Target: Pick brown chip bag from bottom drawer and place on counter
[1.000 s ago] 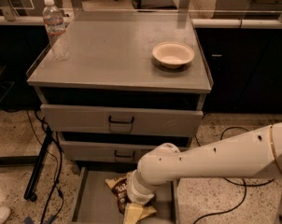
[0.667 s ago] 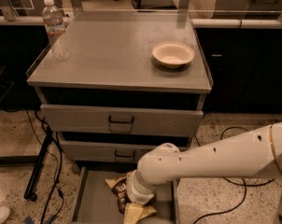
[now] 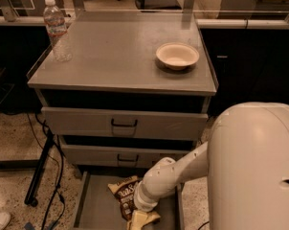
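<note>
The brown chip bag [image 3: 123,191] (dark brown, crinkled, white script lettering, a tan-yellow near end) lies in the bottom drawer [image 3: 94,209], near the middle. The gripper [image 3: 142,212] sits low over its near-right part; whether it grasps the bag cannot be told.

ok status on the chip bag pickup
Gripper down in bottom drawer, at brown chip bag. Bag lies in drawer, not yet on counter. Bowl, water bottle on counter.
</note>
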Robot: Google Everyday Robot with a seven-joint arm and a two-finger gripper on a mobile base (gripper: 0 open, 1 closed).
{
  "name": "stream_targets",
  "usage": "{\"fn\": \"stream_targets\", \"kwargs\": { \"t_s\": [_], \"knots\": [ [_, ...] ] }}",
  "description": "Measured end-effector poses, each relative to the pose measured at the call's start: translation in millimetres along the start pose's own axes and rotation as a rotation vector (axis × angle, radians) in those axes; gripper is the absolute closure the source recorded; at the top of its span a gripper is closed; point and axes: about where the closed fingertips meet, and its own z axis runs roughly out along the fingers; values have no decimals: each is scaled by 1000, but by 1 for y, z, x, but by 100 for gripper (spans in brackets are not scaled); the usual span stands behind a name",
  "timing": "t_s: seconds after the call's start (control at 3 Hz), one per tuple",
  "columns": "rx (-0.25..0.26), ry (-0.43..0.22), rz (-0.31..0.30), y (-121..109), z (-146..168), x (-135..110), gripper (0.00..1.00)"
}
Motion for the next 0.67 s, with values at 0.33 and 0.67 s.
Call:
{"fn": "stream_targets", "kwargs": {
  "t_s": [0.33,0.67],
  "knots": [
    [0,0,0,0,0,0,0],
    [-3,-64,55,-15,27,5,0]
  ]
}}
